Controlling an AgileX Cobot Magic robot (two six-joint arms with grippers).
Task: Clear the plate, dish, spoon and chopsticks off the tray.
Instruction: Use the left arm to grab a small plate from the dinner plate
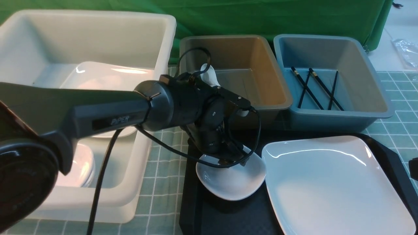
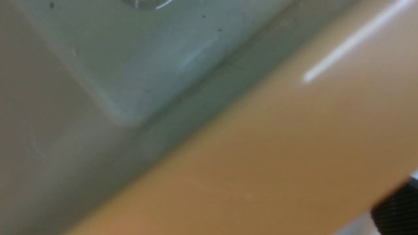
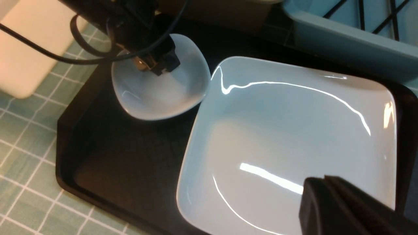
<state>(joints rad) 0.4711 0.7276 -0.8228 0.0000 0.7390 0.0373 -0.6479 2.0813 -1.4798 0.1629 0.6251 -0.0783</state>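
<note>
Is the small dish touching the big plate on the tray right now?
Touching. In the right wrist view the dish rim meets the plate edge, with no dark tray between them.

Three tubs on my feed, standing on a checked cloth.
I see a big white tub (image 1: pixel 166 49) on the left with white crockery (image 1: pixel 107 76) inside, a brown tub (image 1: pixel 264 68) in the middle, and a blue tub (image 1: pixel 365 75) just beside it, all on a green checked tablecloth (image 1: pixel 163 156) before a green backdrop (image 1: pixel 245 16).

The left arm (image 1: pixel 98 111) is matte black, a rounded casing with grey "PiPER" lettering (image 1: pixel 118 121). Black cables (image 1: pixel 102 176) trail toward six o'clock. The right gripper (image 3: pixel 324 184) is a black wedge.
</note>
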